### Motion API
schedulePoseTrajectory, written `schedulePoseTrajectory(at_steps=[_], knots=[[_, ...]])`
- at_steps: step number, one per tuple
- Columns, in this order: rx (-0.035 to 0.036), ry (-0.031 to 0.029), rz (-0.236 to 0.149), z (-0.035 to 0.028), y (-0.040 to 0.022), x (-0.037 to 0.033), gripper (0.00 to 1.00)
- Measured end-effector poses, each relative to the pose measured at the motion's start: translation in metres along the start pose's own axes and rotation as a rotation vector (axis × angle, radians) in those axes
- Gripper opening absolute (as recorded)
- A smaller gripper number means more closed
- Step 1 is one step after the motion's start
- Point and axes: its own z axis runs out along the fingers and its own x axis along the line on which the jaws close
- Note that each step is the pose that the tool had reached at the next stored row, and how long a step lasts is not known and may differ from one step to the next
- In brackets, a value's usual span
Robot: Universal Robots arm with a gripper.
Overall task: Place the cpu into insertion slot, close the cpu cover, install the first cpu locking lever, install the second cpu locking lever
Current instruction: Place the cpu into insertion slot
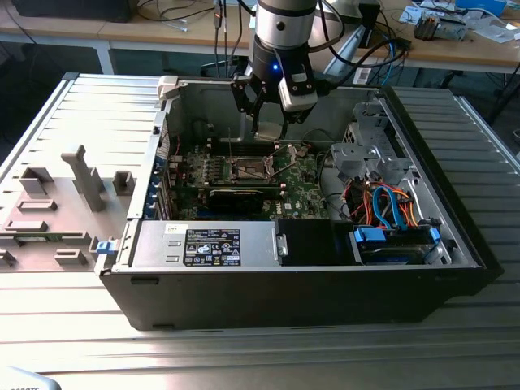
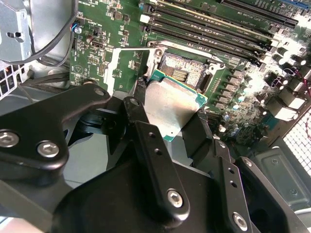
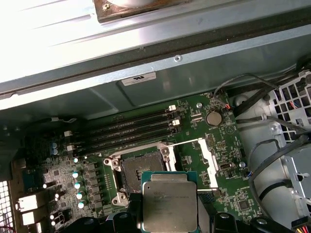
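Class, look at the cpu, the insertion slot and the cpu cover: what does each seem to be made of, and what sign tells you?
The cpu: brushed pale metal lid on a green board edge, dull sheen. The insertion slot: dark, probably plastic, matte, with a silvery metal rim. The cpu cover: thin bright sheet metal, probably steel, glaring.

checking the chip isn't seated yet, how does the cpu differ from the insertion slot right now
The cpu has a pale silver metal top with a green edge; the insertion slot is a dark recess with a silvery rim. The cpu is clamped in the gripper, not seated; the insertion slot sits in the green motherboard, empty and uncovered. Both are square and look similar in width.
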Motion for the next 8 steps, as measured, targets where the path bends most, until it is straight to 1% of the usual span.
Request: schedulePoseTrajectory(at_steps=[8], knots=[[0.0,-0.0003,0.003,0.0,0.0,0.0,0.54]])
